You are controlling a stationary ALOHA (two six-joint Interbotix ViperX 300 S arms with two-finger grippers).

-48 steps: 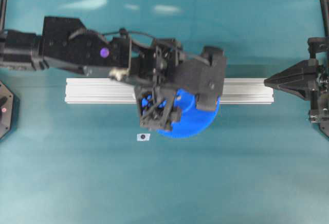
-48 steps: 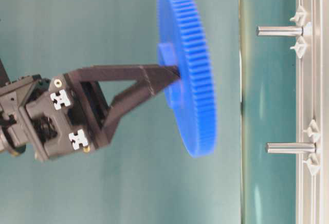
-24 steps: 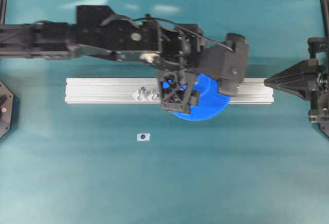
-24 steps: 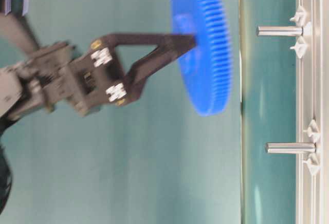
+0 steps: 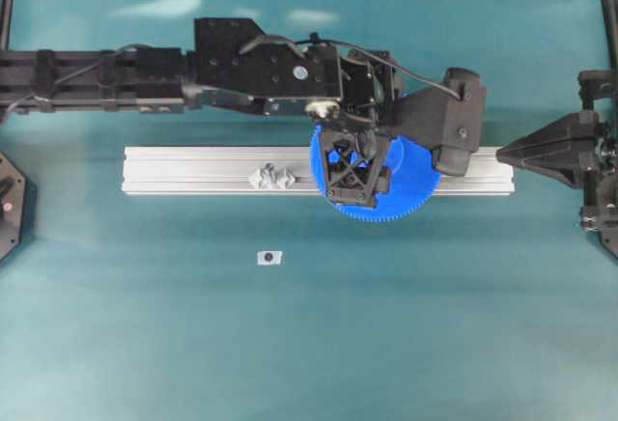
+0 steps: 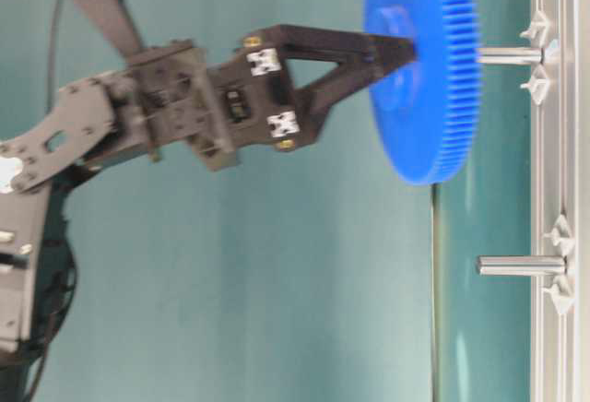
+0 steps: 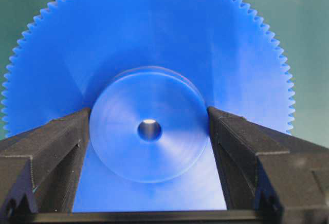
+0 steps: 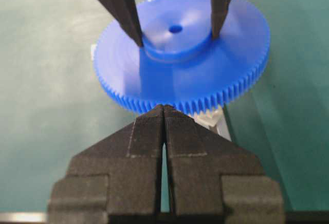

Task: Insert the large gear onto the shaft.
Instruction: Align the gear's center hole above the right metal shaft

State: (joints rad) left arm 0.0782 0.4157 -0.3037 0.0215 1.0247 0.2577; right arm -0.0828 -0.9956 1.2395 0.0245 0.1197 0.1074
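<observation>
Two fingers, left side: we see the black fingers [image 7: 61,147] of the left gripper [image 7: 149,131] pressed against opposite sides of the round hub [image 7: 149,131], so they are grasping the gear by its hub.
Hub hole: we look straight through the small hole in the wrist view and see something pale and metallic inside it; we cannot tell whether it touches the hole.
Gear: our large gear [image 6: 424,70] is bright blue, toothed round the rim, and carried clear of the table; from the table-level view its flat face is turned toward the rail.
Shaft: we see the shaft [image 6: 509,54] as a pale metal peg standing out from the rail, with two small clear diamond pieces beside its base; its free end meets the gear's face at about the hub, and we cannot tell whether it has entered.
Second peg: we see another peg [image 6: 519,265] farther along the rail, well apart from the gear.
Rail: the aluminium rail [image 5: 193,172] lies across the table, and from overhead the gear covers part of it.
Right gripper: our right gripper [image 8: 163,112] has its fingers clenched together on nothing, pointing at the gear's rim from near the rail's end.
Table: the green table [image 5: 290,344] carries a small white tag [image 5: 269,258] below the rail.
</observation>
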